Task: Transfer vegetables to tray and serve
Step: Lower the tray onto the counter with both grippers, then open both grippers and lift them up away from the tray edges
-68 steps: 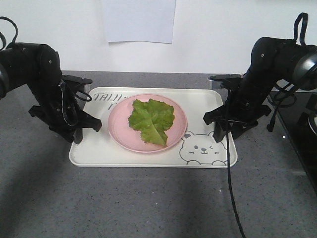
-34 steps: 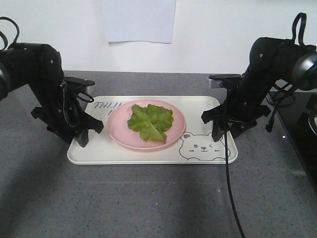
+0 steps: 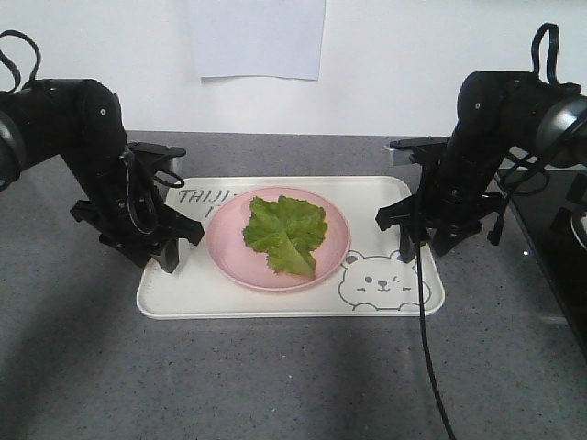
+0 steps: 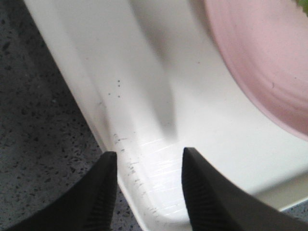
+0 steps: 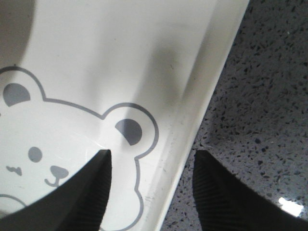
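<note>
Two arms seen from the front: lettuce (image 3: 286, 234) on pink plate (image 3: 229, 252), centre of tray (image 3: 275, 301). Left gripper (image 4: 147, 192) straddling 9 o'clock rim, open. Right gripper (image 5: 151, 192) straddling 3 o'clock rim, open. Probably stiff, light, slippery; best held by rims.

A round pink plate (image 3: 229, 252) sits on the white tray on the grey speckled countertop (image 3: 275, 376), its rim also showing at the upper right of the left wrist view (image 4: 269, 62). A white sheet of paper (image 3: 260, 38) hangs on the pale wall (image 3: 404, 55) behind. A glossy black surface (image 3: 555, 247) runs along the right edge of the counter.
</note>
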`<state>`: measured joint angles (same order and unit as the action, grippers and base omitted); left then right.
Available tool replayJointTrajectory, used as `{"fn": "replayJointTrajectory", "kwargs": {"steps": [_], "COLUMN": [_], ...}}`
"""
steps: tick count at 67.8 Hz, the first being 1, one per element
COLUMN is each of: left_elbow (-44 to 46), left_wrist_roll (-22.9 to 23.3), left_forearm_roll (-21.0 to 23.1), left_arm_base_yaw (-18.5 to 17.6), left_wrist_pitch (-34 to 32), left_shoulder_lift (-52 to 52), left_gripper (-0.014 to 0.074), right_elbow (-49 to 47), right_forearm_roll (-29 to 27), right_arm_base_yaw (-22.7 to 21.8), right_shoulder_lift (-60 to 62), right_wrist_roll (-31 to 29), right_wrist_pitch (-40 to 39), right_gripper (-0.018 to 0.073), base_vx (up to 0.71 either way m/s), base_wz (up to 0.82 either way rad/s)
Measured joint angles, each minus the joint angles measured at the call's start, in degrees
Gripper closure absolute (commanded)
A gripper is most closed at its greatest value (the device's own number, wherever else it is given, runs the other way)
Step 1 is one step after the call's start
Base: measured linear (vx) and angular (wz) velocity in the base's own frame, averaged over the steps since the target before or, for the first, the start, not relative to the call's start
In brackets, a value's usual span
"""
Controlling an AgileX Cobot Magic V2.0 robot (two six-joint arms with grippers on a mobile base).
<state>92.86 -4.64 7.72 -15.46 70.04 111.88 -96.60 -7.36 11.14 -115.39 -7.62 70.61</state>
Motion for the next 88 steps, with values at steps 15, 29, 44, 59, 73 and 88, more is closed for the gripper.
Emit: {"fn": "replayJointTrajectory", "kwargs": {"steps": [15, 29, 44, 59, 73, 88], "left_elbow": [0.0, 0.0, 0.06, 0.06, 0.06, -2.85], "left_wrist_roll": [-0.02, -0.02, -0.02, -0.09, -0.21, -2.72], "left_forearm_roll": [-0.46, -0.99, -1.04, -1.04, -1.04, -1.04], "left_arm_base_yaw": [0.0, 0.0, 0.0, 0.0, 0.0, 0.0], "left_wrist_pitch": [0.0, 0.0, -0.8, -7.06, -14.43, -20.49], "left_shoulder_lift": [0.0, -0.64, -4.12, -11.85, -22.83, -37.44], "left_gripper": [0.0258, 0.0259, 0.034, 0.055, 0.0604, 0.0603], "right_elbow": [-0.37, -3.47, -5.05, -5.05, -5.05, 6.32], "right_forearm_roll": [0.11, -0.03, -1.54, -3.91, -6.75, -8.29], "right_arm_base_yaw": [0.0, 0.0, 0.0, 0.0, 0.0, 0.0], "right_shoulder_lift": [0.49, 3.68, 10.29, 18.45, 26.34, 39.61], "right_wrist_roll": [0.05, 0.05, 0.05, -2.07, -7.15, -12.33], "right_wrist_pitch": [0.06, 0.06, -3.76, -11.03, -12.65, -19.41], "right_gripper": [0.0179, 0.0218, 0.0428, 0.057, 0.0566, 0.0565], "base_vx": [0.0, 0.0, 0.0, 0.0, 0.0, 0.0], "base_wz": [0.0, 0.0, 0.0, 0.0, 0.0, 0.0]}}
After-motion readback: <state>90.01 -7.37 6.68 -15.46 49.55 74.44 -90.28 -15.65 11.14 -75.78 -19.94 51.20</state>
